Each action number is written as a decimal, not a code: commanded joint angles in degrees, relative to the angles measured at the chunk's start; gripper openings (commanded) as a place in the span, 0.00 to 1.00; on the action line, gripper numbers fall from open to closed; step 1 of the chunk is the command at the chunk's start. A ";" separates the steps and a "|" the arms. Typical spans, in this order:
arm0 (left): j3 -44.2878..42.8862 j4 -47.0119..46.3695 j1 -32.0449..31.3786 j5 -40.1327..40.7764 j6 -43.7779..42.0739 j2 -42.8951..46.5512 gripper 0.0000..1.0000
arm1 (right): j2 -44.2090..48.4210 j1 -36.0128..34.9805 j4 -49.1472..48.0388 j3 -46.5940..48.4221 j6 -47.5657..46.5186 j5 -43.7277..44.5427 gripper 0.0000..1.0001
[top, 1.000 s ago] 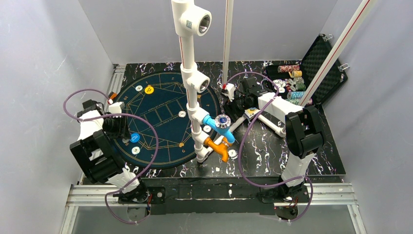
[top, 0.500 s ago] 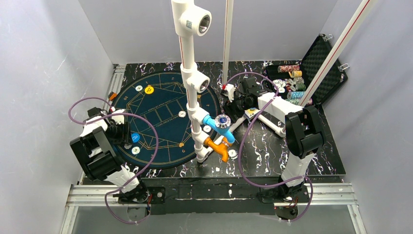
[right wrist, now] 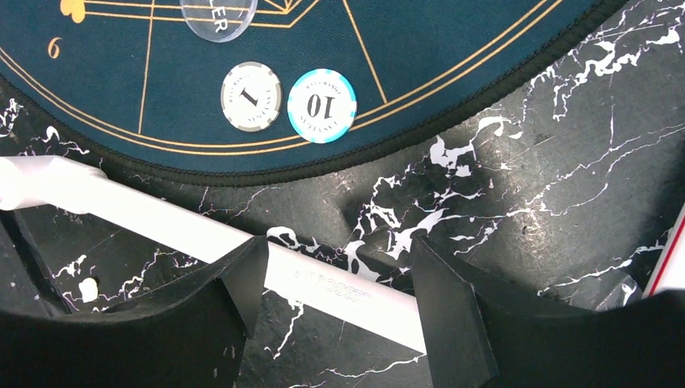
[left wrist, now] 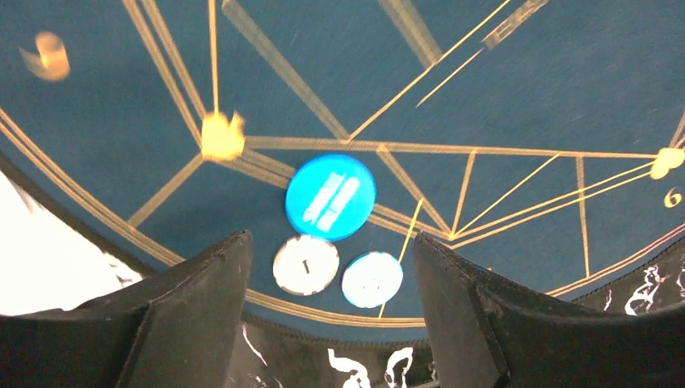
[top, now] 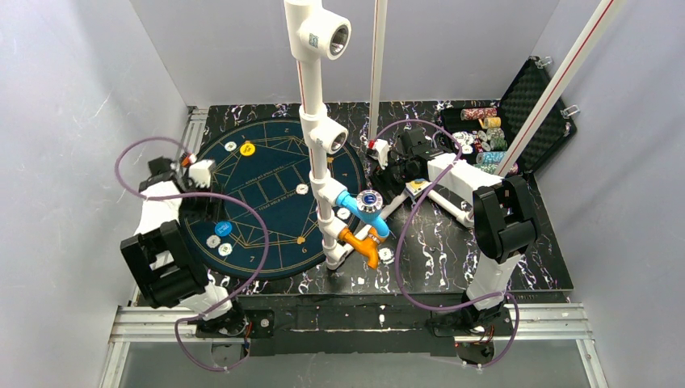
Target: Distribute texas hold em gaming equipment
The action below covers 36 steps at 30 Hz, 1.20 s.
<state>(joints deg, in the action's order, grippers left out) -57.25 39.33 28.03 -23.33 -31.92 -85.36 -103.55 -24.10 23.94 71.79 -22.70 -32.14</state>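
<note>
A large blue chip (left wrist: 330, 196), a white-grey chip (left wrist: 305, 264) and a blue-rimmed chip (left wrist: 371, 280) lie together near the edge of the round dark-blue mat (left wrist: 517, 97). They also show in the top view, the blue chip (top: 224, 229) farthest back. My left gripper (left wrist: 327, 242) is open and empty, hovering above the mat's left side (top: 198, 172). My right gripper (right wrist: 339, 250) is open and empty over the marble table (top: 389, 166), a white pipe (right wrist: 202, 230) under it. A white "1" chip (right wrist: 251, 95) and a blue "10" chip (right wrist: 322, 105) lie on the mat ahead. No cards show.
A white pipe stand (top: 317, 137) with blue and orange fittings rises mid-table. A yellow chip (top: 248, 149) and a white chip (top: 230, 146) lie on the mat's far side. An open black case (top: 529, 101) with chip stacks sits far right. A clear dealer button (right wrist: 218, 14) lies on the mat.
My left gripper has moved and hovers over the three chips, open and empty. The right arm has not moved.
</note>
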 commanded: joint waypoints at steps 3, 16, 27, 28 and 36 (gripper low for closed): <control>-10.62 -0.90 -17.08 0.63 3.05 -2.68 0.72 | 0.10 -0.16 0.99 2.35 -0.04 -1.88 0.74; -33.20 -3.92 -40.44 11.80 5.76 -27.64 0.74 | 1.27 -0.34 1.79 0.71 -1.48 1.49 0.78; -35.37 -3.74 -45.35 11.94 6.52 -33.64 0.74 | 0.27 -0.34 1.82 0.63 -2.34 2.61 0.98; -35.19 -3.74 -45.50 11.99 6.55 -33.76 0.74 | 0.38 -0.34 1.81 0.59 -2.43 2.80 0.98; -31.26 -4.58 -47.25 13.09 6.15 -32.66 0.66 | 0.37 -0.34 1.72 0.37 -2.70 3.49 0.98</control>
<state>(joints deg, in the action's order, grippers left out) -90.98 34.24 -17.91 -11.14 -25.61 -119.66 -103.55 -24.14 25.58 72.20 -24.40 -28.69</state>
